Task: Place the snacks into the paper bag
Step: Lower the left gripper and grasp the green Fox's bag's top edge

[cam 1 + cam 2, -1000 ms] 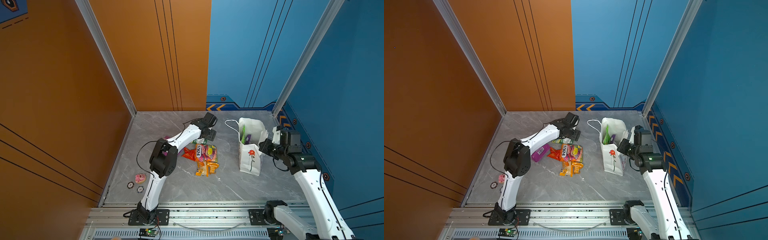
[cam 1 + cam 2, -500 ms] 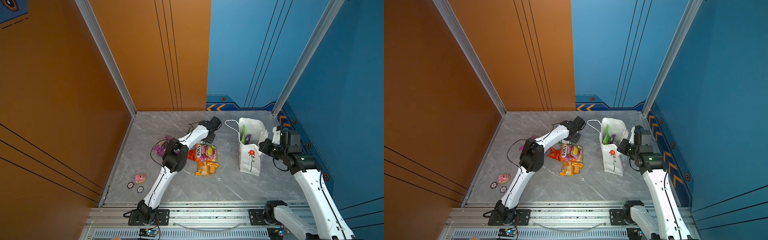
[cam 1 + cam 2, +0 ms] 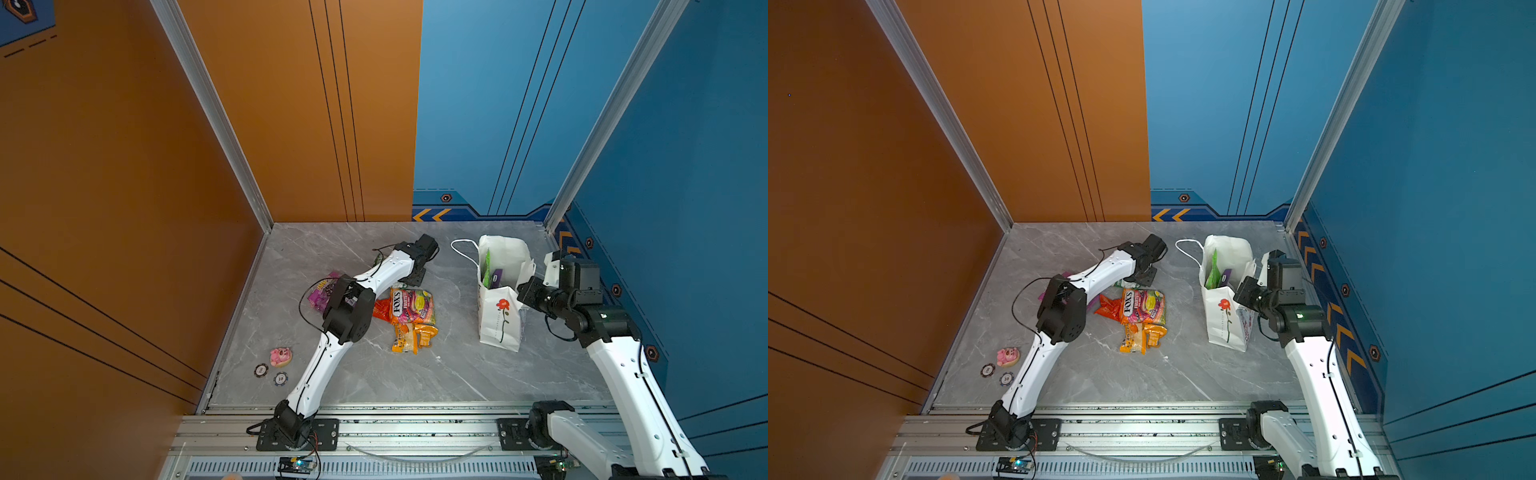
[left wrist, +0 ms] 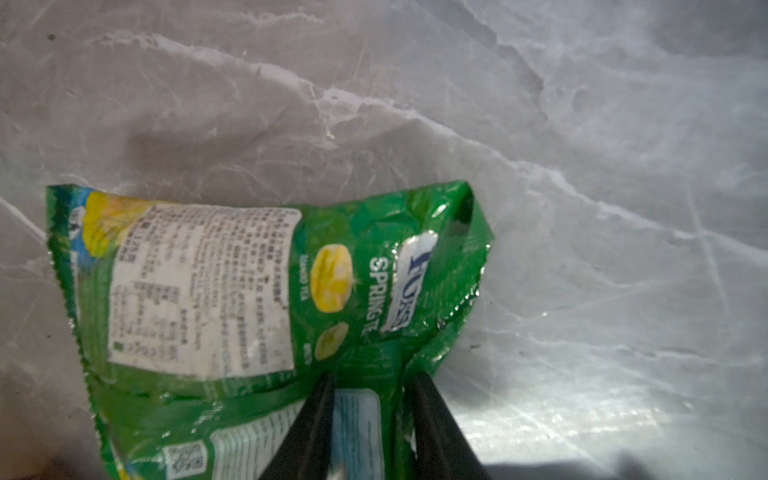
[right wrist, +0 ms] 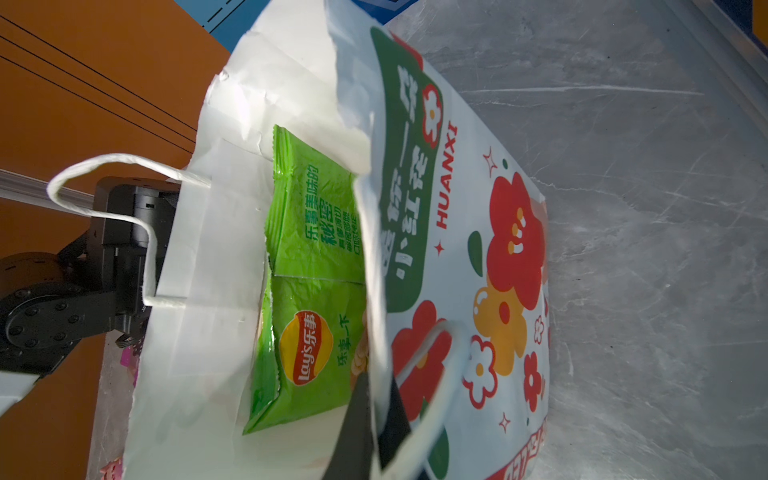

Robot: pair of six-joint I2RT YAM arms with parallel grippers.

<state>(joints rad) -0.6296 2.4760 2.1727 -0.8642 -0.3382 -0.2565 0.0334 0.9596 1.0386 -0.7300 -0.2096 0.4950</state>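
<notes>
Upright on the table (image 3: 415, 382), right of the middle: the paper bag (image 3: 498, 324), mouth open, red flower on its near face, one white cord handle looped out to the far left. Inside it, standing on edge: a large green packet (image 5: 316, 266) toward the left wall and, in both top views, a purple packet (image 3: 496, 276) just beside it.

Right fingers (image 5: 359, 419) clenched on the bag's right wall at the rim, one inside and one outside, paper pinched flat between them, the other cord handle just beside.

Left of the bag and well apart from it, the loose pile: FOX'S packet (image 3: 412, 306) in the middle, red-orange packet (image 3: 380, 309) touching its left edge, small orange-yellow packets (image 3: 412, 337) against its near edge. Further left, partly hidden under the left arm's elbow: another purple packet (image 3: 321, 291).

At the far end of the pile, under the left wrist: small green packet (image 4: 249, 286) on the table, printed label up. Left fingers (image 4: 318, 419) set astride one end of it, crinkled plastic bunched between them, gap narrow but not closed. Cannot tell whether pressed tight or only touching.

Near the table's left edge, apart from the snacks: small pink toy (image 3: 281, 356), two poker chips (image 3: 261, 370) just on its near side.
</notes>
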